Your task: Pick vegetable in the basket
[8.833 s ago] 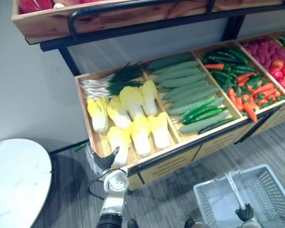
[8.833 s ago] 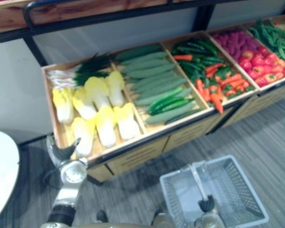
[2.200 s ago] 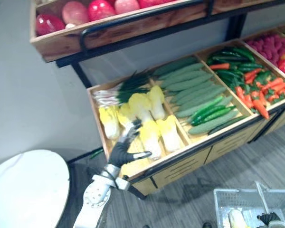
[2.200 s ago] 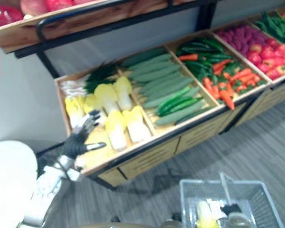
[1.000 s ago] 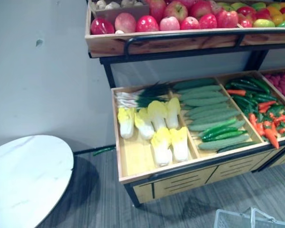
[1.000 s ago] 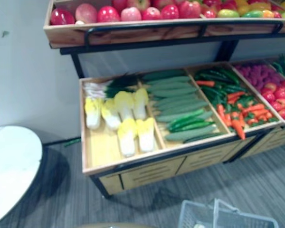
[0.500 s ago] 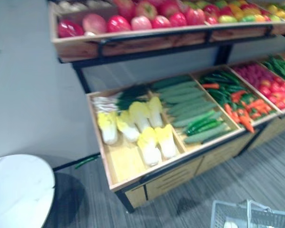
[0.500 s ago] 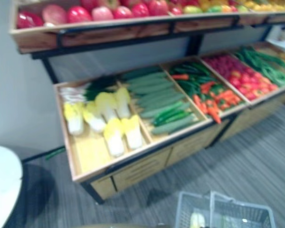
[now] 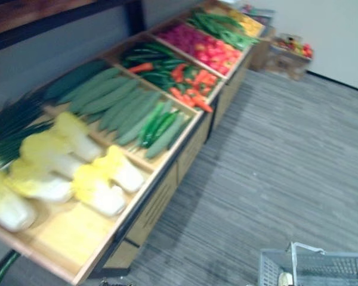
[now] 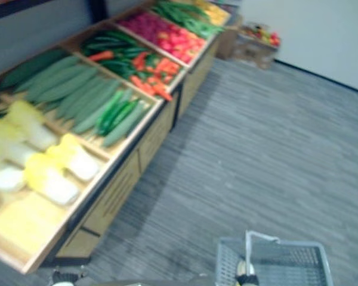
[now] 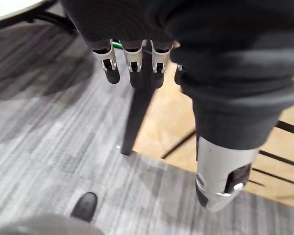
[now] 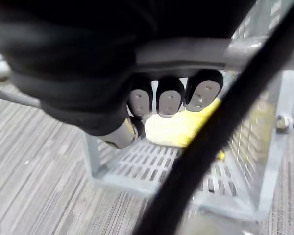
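A grey wire basket (image 9: 346, 268) hangs low at the right, over the floor. My right hand (image 12: 169, 98) is shut on its grey handle (image 12: 186, 51), fingers curled under the bar. A yellow-white cabbage (image 12: 186, 127) lies on the basket's bottom, also seen as the cabbage (image 9: 283, 278) in the left eye view. More cabbages (image 9: 101, 179) lie in the wooden stand's left bin. My left hand (image 11: 136, 68) hangs beside the stand's dark leg (image 11: 134, 115), fingers straight, holding nothing.
The long wooden stand (image 9: 167, 173) runs away to the upper right, with bins of cucumbers (image 9: 116, 98), peppers and carrots (image 9: 173, 65) and red vegetables (image 9: 209, 47). A small box (image 9: 289, 53) stands on the grey floor (image 9: 274, 155) by the far wall.
The camera has swung right and down, so the stand now runs diagonally and the round table is gone. The basket, empty in the oldest frames, now holds a cabbage.
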{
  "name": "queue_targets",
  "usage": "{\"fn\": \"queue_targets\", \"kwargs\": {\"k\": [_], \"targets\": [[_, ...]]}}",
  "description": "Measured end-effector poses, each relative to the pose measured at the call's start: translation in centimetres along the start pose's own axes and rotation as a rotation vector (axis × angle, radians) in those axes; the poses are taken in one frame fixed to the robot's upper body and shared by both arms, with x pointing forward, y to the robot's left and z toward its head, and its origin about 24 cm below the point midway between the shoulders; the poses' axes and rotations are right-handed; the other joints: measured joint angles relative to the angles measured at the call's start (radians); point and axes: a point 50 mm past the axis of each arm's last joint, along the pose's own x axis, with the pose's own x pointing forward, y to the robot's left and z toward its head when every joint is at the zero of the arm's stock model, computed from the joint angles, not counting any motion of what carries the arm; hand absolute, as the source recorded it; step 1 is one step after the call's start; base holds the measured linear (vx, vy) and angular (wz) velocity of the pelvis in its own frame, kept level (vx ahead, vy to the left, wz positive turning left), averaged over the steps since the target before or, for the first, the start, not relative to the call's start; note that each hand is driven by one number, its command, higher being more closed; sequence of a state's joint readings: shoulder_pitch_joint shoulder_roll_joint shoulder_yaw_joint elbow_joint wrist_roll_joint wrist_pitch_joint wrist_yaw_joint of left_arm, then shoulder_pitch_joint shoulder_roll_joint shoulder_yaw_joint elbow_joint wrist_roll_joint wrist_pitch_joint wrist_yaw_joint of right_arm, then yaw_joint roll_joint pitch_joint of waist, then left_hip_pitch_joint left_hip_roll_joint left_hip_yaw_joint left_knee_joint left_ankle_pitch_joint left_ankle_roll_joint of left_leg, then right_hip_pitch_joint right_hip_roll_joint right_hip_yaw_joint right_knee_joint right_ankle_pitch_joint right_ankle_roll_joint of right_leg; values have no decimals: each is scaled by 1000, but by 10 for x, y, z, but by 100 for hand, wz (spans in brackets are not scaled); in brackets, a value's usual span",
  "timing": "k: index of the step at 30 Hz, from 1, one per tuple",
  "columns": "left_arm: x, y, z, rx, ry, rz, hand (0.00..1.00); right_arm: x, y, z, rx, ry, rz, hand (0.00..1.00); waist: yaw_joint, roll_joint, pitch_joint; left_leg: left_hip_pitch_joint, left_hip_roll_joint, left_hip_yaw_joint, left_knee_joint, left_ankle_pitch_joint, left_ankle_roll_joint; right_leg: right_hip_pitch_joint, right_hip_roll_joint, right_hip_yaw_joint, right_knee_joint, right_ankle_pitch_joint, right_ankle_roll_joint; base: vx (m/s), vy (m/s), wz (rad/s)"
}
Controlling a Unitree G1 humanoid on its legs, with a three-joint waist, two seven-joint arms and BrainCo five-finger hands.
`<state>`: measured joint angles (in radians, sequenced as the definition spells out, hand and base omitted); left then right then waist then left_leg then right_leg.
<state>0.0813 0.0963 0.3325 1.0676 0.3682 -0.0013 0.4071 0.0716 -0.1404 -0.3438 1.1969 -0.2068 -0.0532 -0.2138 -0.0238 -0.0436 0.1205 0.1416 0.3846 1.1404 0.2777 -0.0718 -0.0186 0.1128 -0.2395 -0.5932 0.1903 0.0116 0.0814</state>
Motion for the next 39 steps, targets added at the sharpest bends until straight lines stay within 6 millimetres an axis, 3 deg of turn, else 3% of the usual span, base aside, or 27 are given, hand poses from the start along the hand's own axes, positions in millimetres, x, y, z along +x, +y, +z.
{"fn": "queue_targets", "kwargs": {"k": [1,2,4,5,6,7,8,9,11,13,15,16,17,18,20,21,25,26,31,34,36,37,38,39], "targets": [[-2,-5,-1,-6,4,-14,0,-1,-1,-7,-4,18,-3,100,0,-8,4,-1,56,17,105,-5,-2,19,17,11,-27,-12,-19,-28,-273,-58],[-3,-9,3,-16,-3,-25,0,-1,-4,-8,-5,26,-11,100,-2,-1,4,-17,41,-9,83,-55,-44,22,19,27,-41,-24,-33,-76,-149,-45],[-5,-13,1,-20,6,-38,0,1,-14,-8,-8,28,-47,100,-4,38,-6,-15,34,-9,20,-29,17,12,34,36,-25,-35,-18,-75,-56,-26],[-6,-16,2,-27,18,-43,0,0,-14,-12,-17,34,-48,100,-10,58,-2,7,53,8,46,-19,9,-27,17,39,67,-91,8,18,-120,-48],[-7,-12,-7,-27,44,-26,0,-1,-6,-9,-33,10,-21,100,-4,54,-3,27,97,19,113,-16,5,-51,47,61,23,-109,29,59,-167,-60],[-6,-9,-12,-18,56,-17,0,-2,0,-7,-47,-8,-1,100,1,40,-3,34,117,12,162,-14,2,-60,66,78,-20,-91,20,-9,-284,-103],[-7,-5,-24,-3,86,-14,0,-3,7,-3,-85,-36,24,100,3,27,-5,31,164,-99,291,-6,8,-39,93,89,-62,-121,-16,7,-283,-161],[-13,-12,-33,-24,122,-26,0,-2,8,5,-135,-75,31,100,18,37,-4,-54,188,-396,429,79,80,-9,122,180,-92,-116,-24,-1,-227,-173],[-13,-14,-31,-24,118,-34,0,-1,6,11,-169,-107,34,100,43,32,3,-117,108,-596,475,-15,-17,-10,98,241,-95,-112,-24,66,19,-137],[-15,-19,-28,-32,108,-39,0,1,0,16,-166,-116,17,100,56,33,5,-214,-57,-763,448,-128,-54,-7,58,333,-111,-103,-11,111,124,-121],[-16,-20,-29,-28,107,-37,0,1,0,15,-164,-110,17,100,59,38,6,-251,-122,-803,344,-127,-60,-3,57,366,-130,-99,-2,58,150,-78],[-19,-22,-34,-28,122,-41,0,2,-1,15,-165,-110,15,100,61,56,8,-267,-156,-834,193,-71,-56,-2,75,393,-143,-99,3,108,264,-87],[-23,-26,-40,-27,141,-51,0,2,-5,15,-165,-106,5,100,64,83,12,-257,-166,-852,77,-52,-54,0,108,421,-156,-100,26,134,252,-63],[-24,-27,-40,-27,144,-55,0,2,-3,13,-160,-101,11,100,61,91,9,-245,-178,-861,42,-59,-59,2,103,423,-167,-93,35,125,139,-21],[-18,-19,-35,-27,119,-29,0,-1,7,8,-138,-87,46,100,63,39,21,-239,-235,-856,-28,-33,-44,10,65,411,-203,-80,46,127,99,25],[-18,-18,-35,-32,122,-27,0,-1,7,6,-134,-76,46,100,65,30,27,-227,-266,-865,-62,-18,-36,14,44,406,-206,-78,50,104,99,30],[-20,-22,-35,-45,129,-32,0,0,1,5,-140,-77,32,100,65,53,39,-177,-311,-868,-144,14,-24,36,14,387,-207,-79,53,59,37,21],[-21,-23,-35,-46,130,-35,0,0,2,9,-144,-90,34,100,68,69,37,-171,-313,-869,-159,24,-28,32,14,388,-206,-84,62,32,-32,-2],[-23,-28,-33,-19,118,-60,0,1,6,21,-148,-125,44,100,73,67,36,-132,-308,-856,-236,53,-43,19,34,416,-206,-93,72,39,-61,-16],[-20,-25,-32,-7,108,-58,0,2,3,25,-151,-141,37,100,75,46,34,-115,-323,-850,-256,41,-37,1,15,437,-176,-131,92,79,9,-19],[-19,-22,-34,20,98,-60,0,2,-2,20,-134,-124,22,100,83,21,29,-89,-364,-863,-254,-8,-29,-26,-29,452,-66,-193,116,112,77,-10],[-19,-22,-35,38,95,-69,0,2,-6,14,-126,-107,8,100,82,19,30,-68,-378,-889,-259,-28,-24,-63,-45,473,73,-215,138,111,114,-7],[-19,-23,-36,54,95,-83,0,2,-9,14,-122,-106,-1,100,76,25,30,-61,-378,-893,-245,-40,-17,-140,-56,490,243,-205,125,141,146,16],[-19,-23,-34,73,82,-101,0,2,-8,13,-108,-112,-1,100,58,14,33,-45,-384,-913,-231,-54,-12,-235,-80,490,466,-149,45,176,171,43]]}}
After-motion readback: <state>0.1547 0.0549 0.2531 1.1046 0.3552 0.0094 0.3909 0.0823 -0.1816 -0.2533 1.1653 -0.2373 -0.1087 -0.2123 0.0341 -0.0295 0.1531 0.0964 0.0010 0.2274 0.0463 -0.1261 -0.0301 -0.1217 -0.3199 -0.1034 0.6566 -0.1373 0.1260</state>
